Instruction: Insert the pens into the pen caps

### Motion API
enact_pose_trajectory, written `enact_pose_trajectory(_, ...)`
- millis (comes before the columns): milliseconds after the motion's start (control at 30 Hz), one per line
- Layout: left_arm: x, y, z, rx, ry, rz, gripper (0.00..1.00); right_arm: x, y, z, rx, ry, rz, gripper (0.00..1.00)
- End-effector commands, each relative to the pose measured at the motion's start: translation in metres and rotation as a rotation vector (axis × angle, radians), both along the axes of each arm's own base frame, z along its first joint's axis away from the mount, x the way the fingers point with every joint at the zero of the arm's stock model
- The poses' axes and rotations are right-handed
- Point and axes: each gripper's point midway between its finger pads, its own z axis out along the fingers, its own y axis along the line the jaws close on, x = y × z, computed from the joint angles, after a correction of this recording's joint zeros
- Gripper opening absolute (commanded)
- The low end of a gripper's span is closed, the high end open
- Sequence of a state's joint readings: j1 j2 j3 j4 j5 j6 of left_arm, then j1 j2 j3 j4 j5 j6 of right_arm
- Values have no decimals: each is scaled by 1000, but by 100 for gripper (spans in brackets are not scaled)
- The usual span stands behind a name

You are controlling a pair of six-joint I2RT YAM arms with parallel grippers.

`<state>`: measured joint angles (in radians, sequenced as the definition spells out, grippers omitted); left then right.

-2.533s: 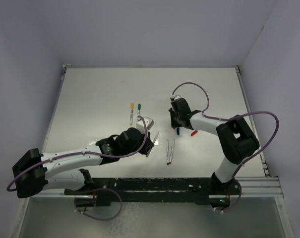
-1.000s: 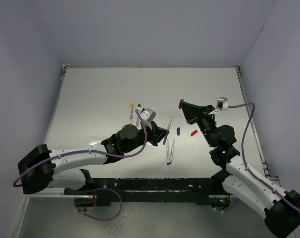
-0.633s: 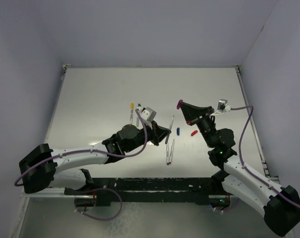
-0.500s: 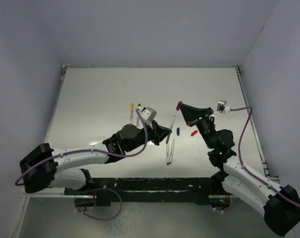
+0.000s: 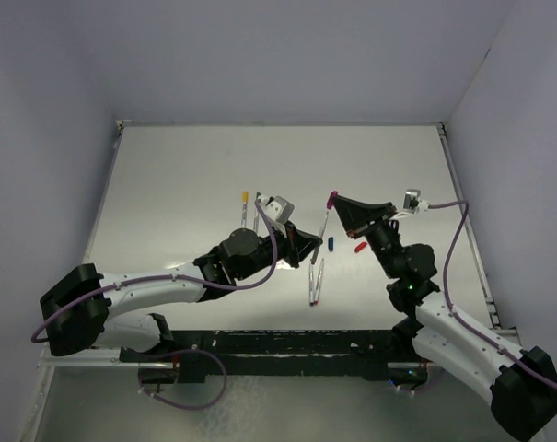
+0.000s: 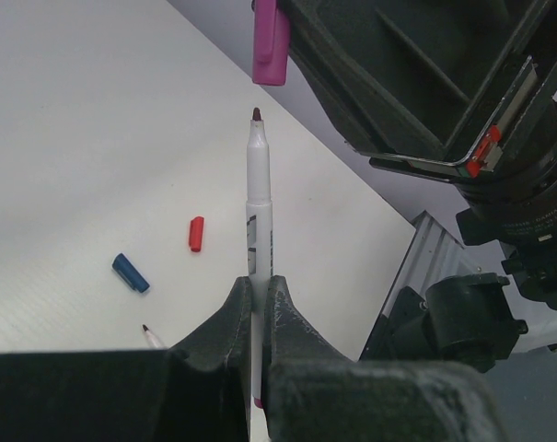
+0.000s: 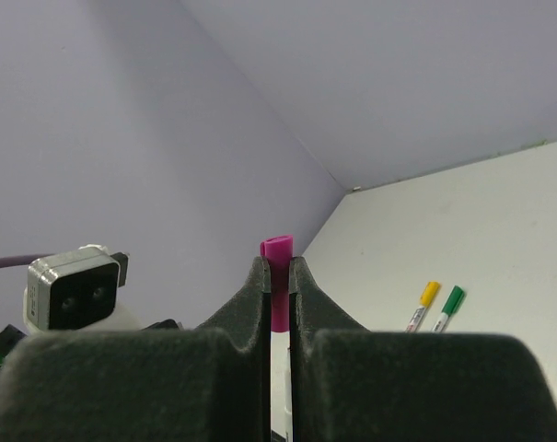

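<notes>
My left gripper (image 6: 257,285) is shut on a whitish pen (image 6: 258,203) and holds it with its dark tip pointing at the magenta pen cap (image 6: 271,41); a small gap separates tip and cap. My right gripper (image 7: 277,276) is shut on that magenta cap (image 7: 278,250). From above, the held pen (image 5: 321,226) slants up from the left gripper (image 5: 311,245) toward the cap (image 5: 332,195) in the right gripper (image 5: 336,197). A blue cap (image 5: 330,243) and a red cap (image 5: 359,247) lie on the table, with two bare pens (image 5: 316,280) nearer the arms.
Two capped pens, one yellow (image 5: 244,207) and one green (image 7: 446,307), lie side by side left of centre; the left arm's cable partly covers the green one from above. The white table (image 5: 186,184) is walled at the back and sides, with a black rail along the near edge.
The left gripper has carried the pen up and to the right, bringing its tip close under the magenta cap. The right gripper has risen well up with the cap.
</notes>
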<state>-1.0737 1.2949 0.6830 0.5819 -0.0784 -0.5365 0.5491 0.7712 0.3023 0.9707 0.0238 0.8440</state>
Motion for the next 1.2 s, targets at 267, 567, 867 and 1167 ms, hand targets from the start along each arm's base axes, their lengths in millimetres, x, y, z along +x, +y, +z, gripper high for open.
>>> enact_pose_trajectory(267, 5, 0, 36, -71, -69, 12, 0, -9, -1, 11, 21, -45, 21, 0)
enact_pose_trajectory(567, 4, 0, 38, -72, -73, 11, 0, -8, -1, 8, 6, -40, 12, 0)
enact_pose_trajectory(867, 3, 2, 38, -72, -72, 11, 0, -8, -2, 7, -3, -43, 7, 0)
enact_pose_trajectory(1167, 5, 4, 37, -73, -69, 22, 0, -9, 1, 6, -7, -43, 24, 0)
